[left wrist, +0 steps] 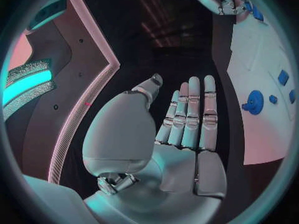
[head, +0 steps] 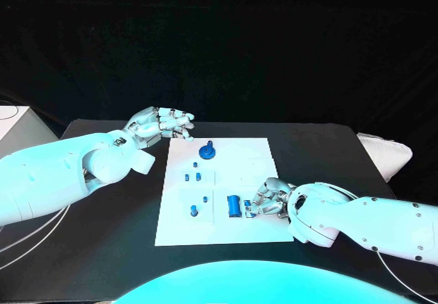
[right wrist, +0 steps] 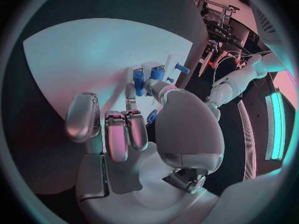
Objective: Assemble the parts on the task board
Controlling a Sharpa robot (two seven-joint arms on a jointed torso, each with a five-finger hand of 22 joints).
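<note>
The white task board [head: 228,228] lies in the middle of the black table. A round blue knob part [head: 208,151] stands at its far end, also seen in the left wrist view [left wrist: 254,102]. Small blue parts [head: 192,177] sit mid-board, and a blue cylinder [head: 233,206] lies nearer me. My right hand [head: 270,199] is raised at the board's right edge, its fingers curled; thumb and a finger pinch a small blue part [right wrist: 151,117] just beside the cylinder [right wrist: 138,79]. My left hand [head: 162,123] hovers off the board's far left corner, its fingers [left wrist: 190,109] straight and holding nothing.
A white box [head: 16,130] stands at the table's far left and a pale object [head: 388,155] lies past its right edge. Bare black table [head: 109,221] spreads on both sides of the board.
</note>
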